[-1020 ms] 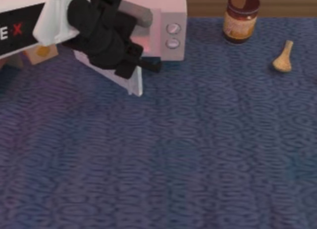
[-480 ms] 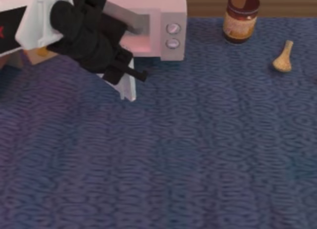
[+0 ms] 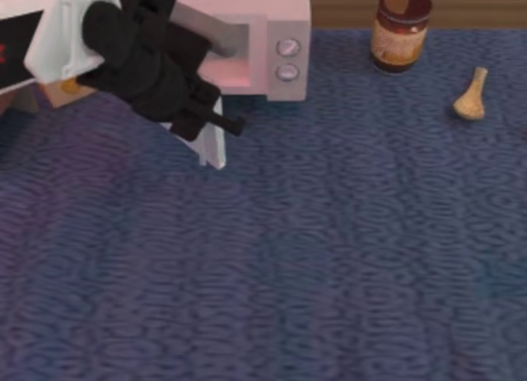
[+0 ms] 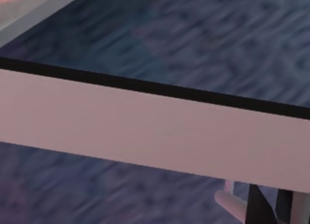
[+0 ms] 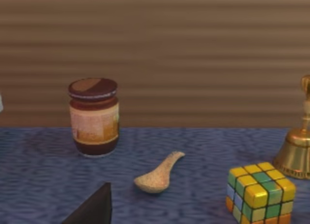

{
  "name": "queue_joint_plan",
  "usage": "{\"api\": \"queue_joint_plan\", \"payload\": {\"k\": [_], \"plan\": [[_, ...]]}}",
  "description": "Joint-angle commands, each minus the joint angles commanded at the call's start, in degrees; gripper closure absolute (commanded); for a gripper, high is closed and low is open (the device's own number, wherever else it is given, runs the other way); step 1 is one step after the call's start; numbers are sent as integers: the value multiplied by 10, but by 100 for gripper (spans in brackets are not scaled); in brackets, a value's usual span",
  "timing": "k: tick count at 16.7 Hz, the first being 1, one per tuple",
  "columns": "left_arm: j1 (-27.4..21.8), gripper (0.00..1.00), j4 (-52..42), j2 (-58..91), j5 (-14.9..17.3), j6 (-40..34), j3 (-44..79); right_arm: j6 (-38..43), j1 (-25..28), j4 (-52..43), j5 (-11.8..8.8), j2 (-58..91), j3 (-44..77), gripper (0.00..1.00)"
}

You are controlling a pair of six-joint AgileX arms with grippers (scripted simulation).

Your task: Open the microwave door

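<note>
The white microwave (image 3: 276, 15) stands at the table's far left, its two round knobs (image 3: 287, 59) facing the front. The microwave door (image 3: 216, 146) is swung outward, so the pale cavity (image 3: 226, 67) shows. My left gripper (image 3: 221, 118) is at the door's free edge, shut on it. In the left wrist view the door's edge (image 4: 155, 132) fills the middle as a wide pale band. A rounded handle (image 4: 231, 205) and a dark finger (image 4: 256, 210) show under the band. My right gripper (image 5: 94, 209) is out of the top view and shows only as a dark tip.
A brown jar (image 3: 401, 29) stands right of the microwave, with a tan spoon (image 3: 471, 95) farther right. The right wrist view also holds a colour cube (image 5: 259, 195) and a brass bell (image 5: 298, 146). A small carton with an orange mark (image 3: 70, 86) sits behind my left arm.
My left gripper moved left and drew the door's free edge with it, swinging the door wider. In the last half second almost nothing moved.
</note>
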Motion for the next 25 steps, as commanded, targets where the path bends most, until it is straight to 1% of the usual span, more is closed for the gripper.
{"api": "queue_joint_plan", "payload": {"k": [14,16,18,23,25], "plan": [[0,100,0,0,0,0,0,0,0,0,0,0,0,0],[-2,100,0,1,4,0,-2,0,0,0,0,0,0,0],[5,100,0,-5,13,17,-6,0,0,0,0,0,0,0],[32,100,-13,-22,48,87,-33,0,0,0,0,0,0,0],[37,100,-10,-29,54,98,-34,0,0,0,0,0,0,0]]}}
